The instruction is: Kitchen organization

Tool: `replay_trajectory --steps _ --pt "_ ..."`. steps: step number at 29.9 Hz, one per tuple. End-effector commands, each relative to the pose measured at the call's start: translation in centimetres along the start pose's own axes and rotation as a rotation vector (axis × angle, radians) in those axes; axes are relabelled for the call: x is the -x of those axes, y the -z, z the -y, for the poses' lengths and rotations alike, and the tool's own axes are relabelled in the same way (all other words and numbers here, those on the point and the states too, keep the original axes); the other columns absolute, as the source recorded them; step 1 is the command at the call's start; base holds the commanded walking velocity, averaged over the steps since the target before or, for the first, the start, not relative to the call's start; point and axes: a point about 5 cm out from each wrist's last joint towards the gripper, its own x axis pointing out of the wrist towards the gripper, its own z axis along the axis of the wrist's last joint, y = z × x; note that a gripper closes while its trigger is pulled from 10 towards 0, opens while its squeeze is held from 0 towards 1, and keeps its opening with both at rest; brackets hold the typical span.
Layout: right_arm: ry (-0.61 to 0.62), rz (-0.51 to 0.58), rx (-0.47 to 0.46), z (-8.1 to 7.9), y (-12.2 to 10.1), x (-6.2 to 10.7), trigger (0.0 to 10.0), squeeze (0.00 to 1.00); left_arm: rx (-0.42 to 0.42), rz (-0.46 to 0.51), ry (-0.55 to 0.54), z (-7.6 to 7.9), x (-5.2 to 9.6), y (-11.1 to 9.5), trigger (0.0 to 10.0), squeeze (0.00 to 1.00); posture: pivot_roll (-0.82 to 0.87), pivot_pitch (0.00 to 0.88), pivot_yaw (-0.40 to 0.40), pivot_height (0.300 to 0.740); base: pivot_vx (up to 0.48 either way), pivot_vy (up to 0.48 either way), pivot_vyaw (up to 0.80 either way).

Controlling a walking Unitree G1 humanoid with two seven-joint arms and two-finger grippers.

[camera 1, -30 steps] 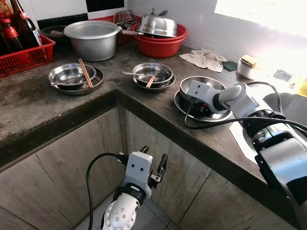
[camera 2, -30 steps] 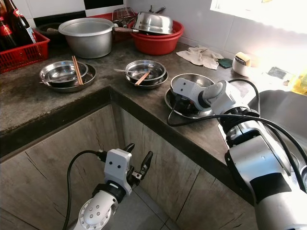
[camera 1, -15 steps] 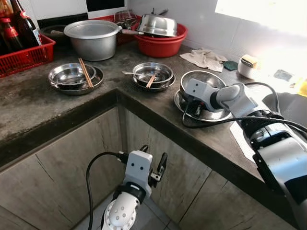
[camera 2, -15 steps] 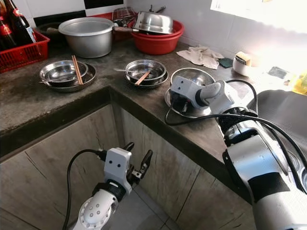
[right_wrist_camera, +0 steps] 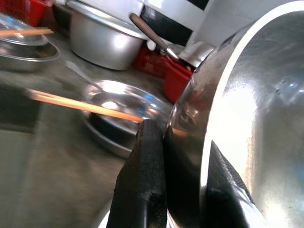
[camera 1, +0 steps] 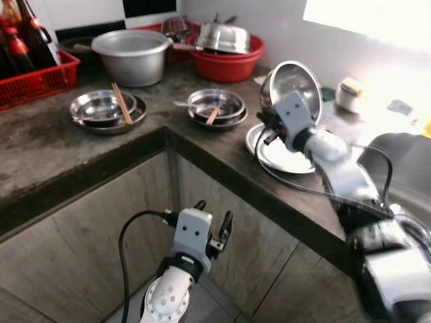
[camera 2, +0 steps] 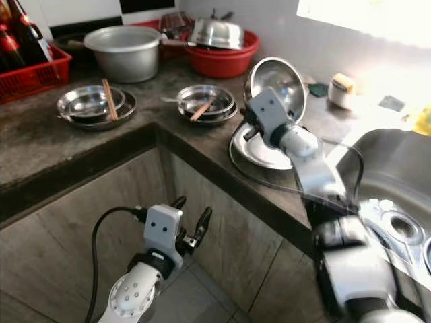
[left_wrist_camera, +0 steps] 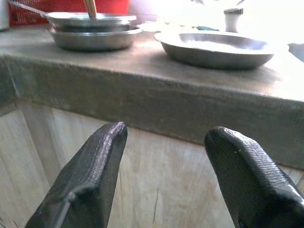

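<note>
pinching the rim of a steel bowl [camera 1: 293, 82], the right gripper [camera 1: 269, 124] has it tipped up on edge in the air just above a steel plate [camera 1: 273, 153] near the counter [camera 1: 81, 151] corner. one black finger [right_wrist_camera: 142, 185] sits outside the bowl wall, the other inside. down in front of the cabinet doors, the left gripper [camera 1: 212, 225] hangs with its fingers [left_wrist_camera: 90, 175] spread apart, holding nothing. two more stacked dish sets with chopsticks [camera 1: 121, 103] sit further back on the counter.
</note>
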Motion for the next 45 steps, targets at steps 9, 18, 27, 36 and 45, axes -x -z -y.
replay_trajectory --steps 9,18,27,36,45 --pt "0.326 0.192 -0.068 -3.6 -2.1 7.8 0.0 0.00 0.008 0.017 -0.004 -0.4 -0.5 -0.4 10.0 0.00 0.18 0.000 -0.059 0.740 0.000 0.000 0.00" --pt "0.424 0.112 -0.115 -5.0 -1.8 10.2 0.0 0.00 0.002 0.016 0.008 -0.5 -1.0 -0.3 10.0 0.00 0.16 0.000 -0.046 0.740 0.000 0.073 -0.26" --pt "0.425 0.056 -0.141 -6.2 -1.5 10.7 0.0 0.00 -0.018 0.029 0.010 -0.7 -1.0 -0.4 10.0 0.00 0.17 0.000 -0.049 0.740 0.000 0.386 -0.79" --pt "0.452 0.037 -0.138 -5.9 -1.4 10.6 0.0 0.00 -0.080 0.022 0.037 -0.6 -1.1 -0.2 10.0 0.00 0.17 0.000 -0.032 0.740 0.000 -0.108 -0.79" --pt "0.439 0.049 -0.137 -5.6 -1.7 10.0 0.0 0.00 -0.074 0.022 -0.006 -1.4 -1.4 -0.4 10.0 0.00 0.17 0.000 -0.034 0.740 0.029 -0.090 -0.69"
